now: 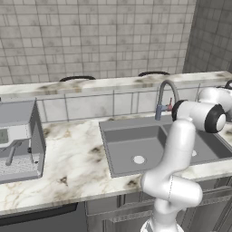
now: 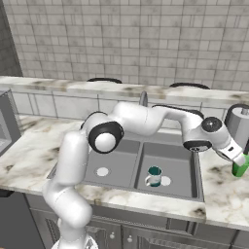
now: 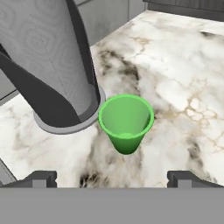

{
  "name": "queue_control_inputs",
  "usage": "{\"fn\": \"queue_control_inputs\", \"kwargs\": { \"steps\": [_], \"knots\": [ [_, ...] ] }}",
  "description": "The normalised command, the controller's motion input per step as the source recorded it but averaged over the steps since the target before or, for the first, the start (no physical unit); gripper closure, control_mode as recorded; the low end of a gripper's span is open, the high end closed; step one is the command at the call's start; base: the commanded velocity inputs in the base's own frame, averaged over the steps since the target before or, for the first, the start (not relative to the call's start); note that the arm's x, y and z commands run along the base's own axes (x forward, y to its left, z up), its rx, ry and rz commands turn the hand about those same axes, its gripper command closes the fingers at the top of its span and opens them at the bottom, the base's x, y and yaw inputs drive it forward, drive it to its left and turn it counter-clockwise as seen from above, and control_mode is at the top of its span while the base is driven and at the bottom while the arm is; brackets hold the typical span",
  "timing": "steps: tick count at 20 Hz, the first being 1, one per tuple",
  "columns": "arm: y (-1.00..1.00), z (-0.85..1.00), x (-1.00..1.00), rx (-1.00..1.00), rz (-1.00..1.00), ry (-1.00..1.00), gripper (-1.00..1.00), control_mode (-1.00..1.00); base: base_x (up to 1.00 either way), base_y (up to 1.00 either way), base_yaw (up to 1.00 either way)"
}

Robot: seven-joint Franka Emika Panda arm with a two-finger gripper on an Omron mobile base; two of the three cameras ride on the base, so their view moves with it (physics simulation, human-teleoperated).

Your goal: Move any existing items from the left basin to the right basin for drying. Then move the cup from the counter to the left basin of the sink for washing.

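Two fingers of the tool (image 3: 112, 177) stand wide open above the green cup (image 3: 126, 122) on the counter (image 3: 183, 87), holding nothing.

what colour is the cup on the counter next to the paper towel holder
Bright green, inside and out. The cup shows best in the hand view.

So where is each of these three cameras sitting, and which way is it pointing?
Left base view: behind the arm's left, looking down at the sink and tap; the white arm rises at lower right.
Right base view: behind its right, same sink, teal cup in the right basin; arm reaches right.
Hand view: on the hand, looking down at a green cup on the counter; open fingers at the bottom.
Shared: both base views show sink and arm.
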Motion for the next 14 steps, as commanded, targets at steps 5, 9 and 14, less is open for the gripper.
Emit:
{"fn": "queue_control_inputs", "kwargs": {
  "steps": [5,9,14],
  "knots": [
    [0.0,-0.08,0.18,-0.04,0.11,0.01,-1.0,-1.0,0.0,0.0,0.0],
    [0.0,0.0,0.1,-0.05,0.07,0.0,-1.0,-1.0,0.0,0.0,0.0],
    [-0.05,-0.01,0.01,-0.05,0.02,0.0,-1.0,-1.0,0.0,0.0,0.0]
  ]
}}
